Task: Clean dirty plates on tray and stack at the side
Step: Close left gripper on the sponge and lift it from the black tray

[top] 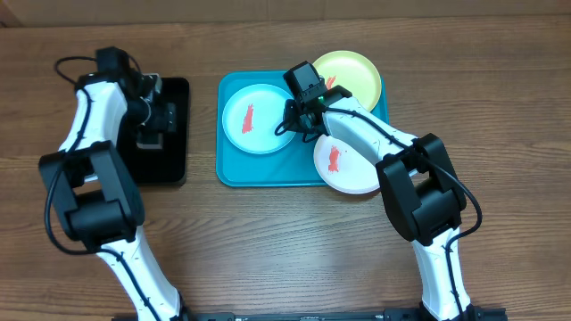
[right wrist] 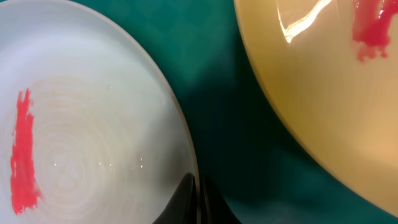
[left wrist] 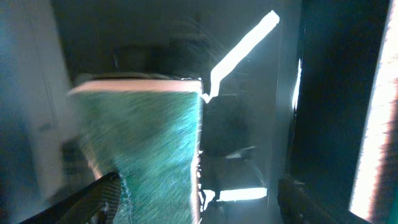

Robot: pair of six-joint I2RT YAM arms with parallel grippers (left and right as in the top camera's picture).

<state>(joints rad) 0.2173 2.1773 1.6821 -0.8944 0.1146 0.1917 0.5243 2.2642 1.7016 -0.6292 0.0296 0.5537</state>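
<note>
The turquoise tray (top: 230,174) holds three smeared plates. The light blue plate (top: 259,125) lies at its left, the yellow-green plate (top: 352,71) at the back right, and the white plate (top: 350,174) at the front right, overhanging the rim. My right gripper (top: 293,125) is shut on the right rim of the light blue plate (right wrist: 93,137), one finger above and one below (right wrist: 196,190). The yellow-green plate (right wrist: 311,93) lies just beyond it. My left gripper (top: 152,120) hangs open (left wrist: 199,202) over the black tray, with a green sponge (left wrist: 149,143) between its fingers, against the left one.
A black rectangular tray (top: 174,152) stands left of the turquoise tray, under my left gripper. Brown wooden table (top: 285,250) shows in front of both trays and to the right of the white plate.
</note>
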